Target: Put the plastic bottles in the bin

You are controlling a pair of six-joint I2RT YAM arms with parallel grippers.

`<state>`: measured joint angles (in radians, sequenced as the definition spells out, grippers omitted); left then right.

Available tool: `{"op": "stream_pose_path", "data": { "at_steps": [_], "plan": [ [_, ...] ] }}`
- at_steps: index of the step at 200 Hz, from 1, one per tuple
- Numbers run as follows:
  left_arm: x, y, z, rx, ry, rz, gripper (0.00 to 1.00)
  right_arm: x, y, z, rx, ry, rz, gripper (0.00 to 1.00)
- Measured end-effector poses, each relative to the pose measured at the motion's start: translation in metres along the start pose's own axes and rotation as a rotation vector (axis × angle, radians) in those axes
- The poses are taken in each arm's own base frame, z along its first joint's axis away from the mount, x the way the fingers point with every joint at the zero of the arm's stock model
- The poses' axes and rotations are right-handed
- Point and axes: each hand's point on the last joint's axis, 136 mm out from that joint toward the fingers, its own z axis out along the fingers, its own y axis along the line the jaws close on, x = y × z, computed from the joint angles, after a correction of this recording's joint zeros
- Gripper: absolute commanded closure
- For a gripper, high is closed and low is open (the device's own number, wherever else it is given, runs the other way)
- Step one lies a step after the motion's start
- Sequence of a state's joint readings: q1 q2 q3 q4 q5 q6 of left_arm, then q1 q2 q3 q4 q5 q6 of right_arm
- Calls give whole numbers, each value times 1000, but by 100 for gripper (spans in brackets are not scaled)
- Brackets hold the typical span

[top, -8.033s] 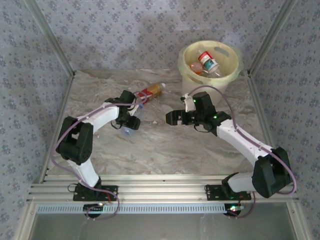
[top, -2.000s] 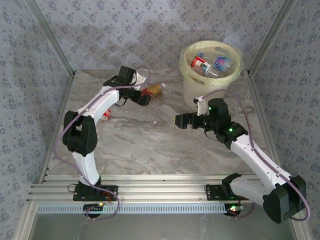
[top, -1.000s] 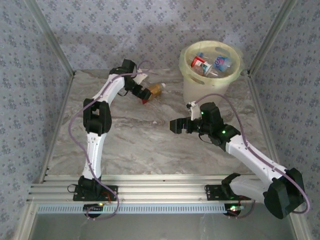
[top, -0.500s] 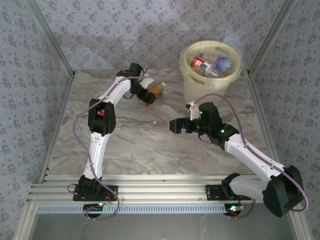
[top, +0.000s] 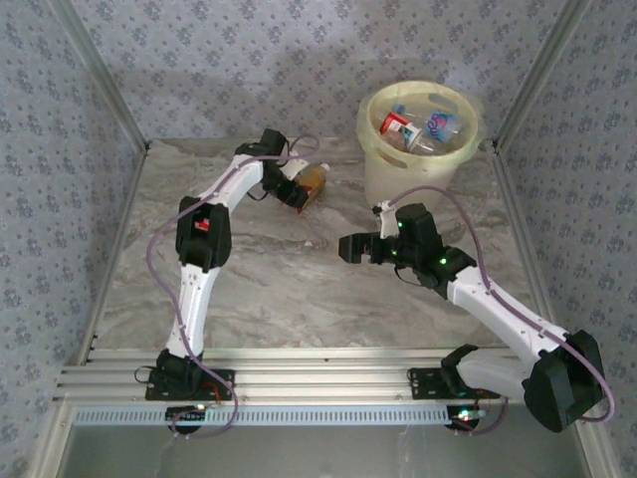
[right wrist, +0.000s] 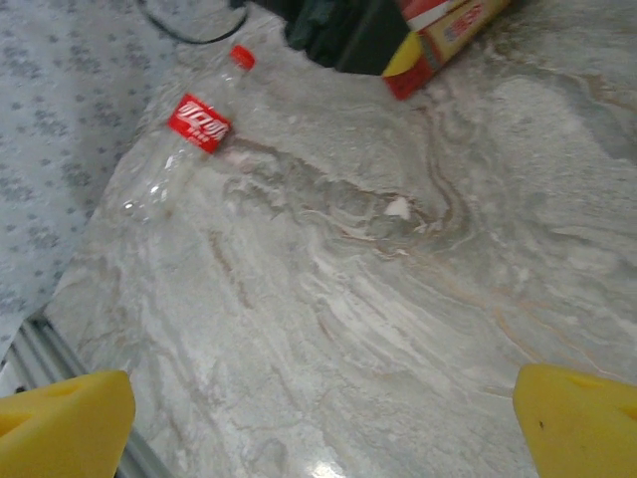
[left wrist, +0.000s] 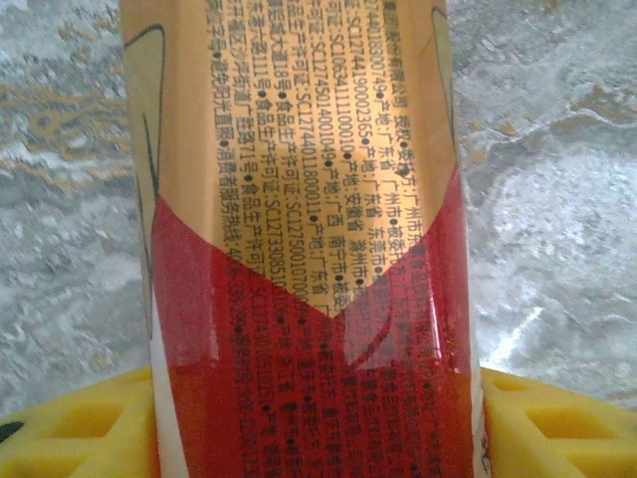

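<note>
Bin, pale yellow, stands at far R corner of bench. Several bottles lie inside: red label, blue label, clear plastic. Exact count can't tell.

L arm is stretched toward far edge, a bit L of centre. L jaws are clamped on amber bottle, which lies on its side w/ cap end toward far R, near bin but not touching it. L wrist cam: bottle runs straight up the middle, orange-and-red label w/ small print, yellow pads against both sides of the label. Bench surface shows behind it. Whether bottle is lifted or resting, can't tell.

R arm reaches in from near R corner. R jaws hang over mid-bench, R of centre, wide apart, nothing between them. R wrist cam: yellow fingertips at both lower corners, bare bench between.

One more: clear bottle, red label, red cap, lies flat near L edge of bench, well apart from bin. Same cam, top edge: amber bottle w/ dark L jaws at it.
</note>
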<state>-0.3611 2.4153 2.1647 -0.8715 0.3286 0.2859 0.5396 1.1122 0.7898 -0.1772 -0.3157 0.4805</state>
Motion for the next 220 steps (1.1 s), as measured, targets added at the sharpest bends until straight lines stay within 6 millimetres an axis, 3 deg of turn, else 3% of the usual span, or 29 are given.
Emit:
{"op": "stream_pose_path", "data": {
  "at_steps": [34, 84, 133, 164, 220],
  "plan": [
    [3, -23, -28, 47, -76, -77, 39, -10, -10, -12, 70, -62, 64, 1],
    [8, -85, -87, 131, -300, -130, 39, -29, -7, -23, 38, -123, 177, 1],
    [34, -156, -92, 208, -356, -98, 38, -60, 3, -22, -51, -160, 283, 1],
    [55, -185, -99, 246, -378, -106, 38, -69, 7, -12, -83, -144, 313, 2],
    [47, -230, -138, 318, -480, -43, 37, -66, 4, 11, -99, -88, 339, 9]
  ]
}}
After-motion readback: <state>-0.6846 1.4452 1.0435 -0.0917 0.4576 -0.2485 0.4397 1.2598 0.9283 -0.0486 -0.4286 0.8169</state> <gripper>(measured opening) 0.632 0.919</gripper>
